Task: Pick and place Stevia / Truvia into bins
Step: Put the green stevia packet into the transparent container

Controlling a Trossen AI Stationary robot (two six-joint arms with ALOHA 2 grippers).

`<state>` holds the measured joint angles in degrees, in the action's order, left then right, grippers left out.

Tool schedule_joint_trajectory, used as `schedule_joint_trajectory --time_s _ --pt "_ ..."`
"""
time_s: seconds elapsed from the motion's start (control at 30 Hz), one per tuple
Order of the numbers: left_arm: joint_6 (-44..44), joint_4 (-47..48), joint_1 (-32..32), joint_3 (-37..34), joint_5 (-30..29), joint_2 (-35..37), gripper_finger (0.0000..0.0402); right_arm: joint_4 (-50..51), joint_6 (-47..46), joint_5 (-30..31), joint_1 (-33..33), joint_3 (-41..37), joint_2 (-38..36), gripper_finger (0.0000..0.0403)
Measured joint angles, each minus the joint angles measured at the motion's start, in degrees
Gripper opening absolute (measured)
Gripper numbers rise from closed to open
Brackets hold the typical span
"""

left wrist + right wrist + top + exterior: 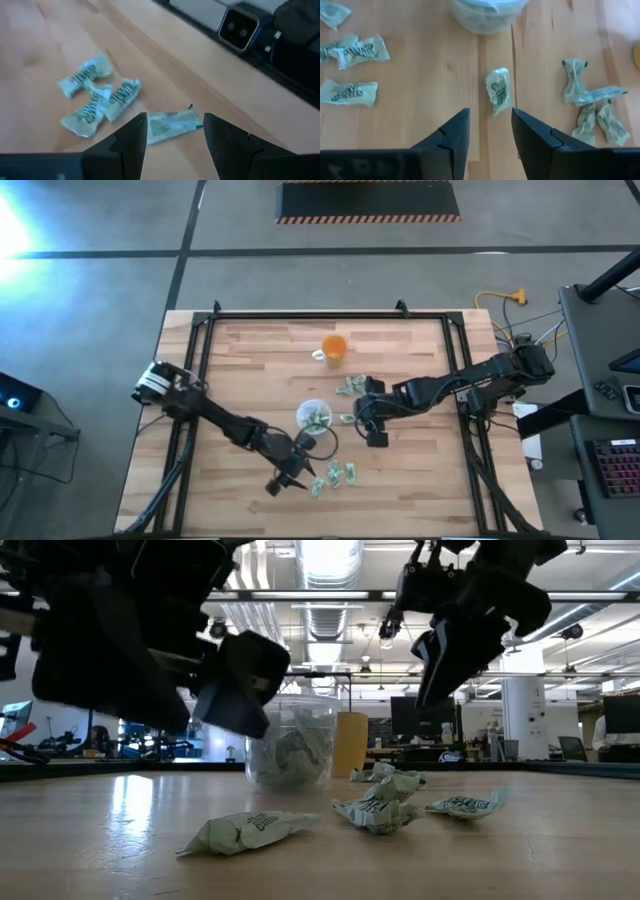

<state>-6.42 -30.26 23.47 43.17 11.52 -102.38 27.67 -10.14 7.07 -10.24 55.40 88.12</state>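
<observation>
Pale green and white Stevia sachets lie flat on the wooden table in loose groups: one near the front edge (pixel 335 477), one in front of the orange cup (pixel 350 387), and a single sachet (pixel 347 418) beside the bin. The bin (pixel 313 416), a small clear round cup, stands upright mid-table with sachets inside. My left gripper (pixel 303 473) is open just left of the front group, and one sachet (pixel 172 122) lies ahead between its fingers, untouched. My right gripper (pixel 366 426) is open above the table, with the single sachet (pixel 498 90) just ahead of its fingertips.
An orange translucent cup (pixel 334 348) stands behind the bin toward the far edge. A black frame (pixel 300 315) runs around the tabletop. More sachets lie to either side of my right gripper (pixel 350 50) (pixel 592 105). Bare wood spreads across the table's left part (pixel 230 370).
</observation>
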Motion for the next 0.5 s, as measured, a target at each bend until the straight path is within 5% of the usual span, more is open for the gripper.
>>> schedule_joint_trajectory --time_s 0.5 --pt "-0.01 2.80 1.31 4.31 -4.03 -4.14 0.0178 -0.19 -1.98 0.46 0.00 -3.04 0.00 0.0127"
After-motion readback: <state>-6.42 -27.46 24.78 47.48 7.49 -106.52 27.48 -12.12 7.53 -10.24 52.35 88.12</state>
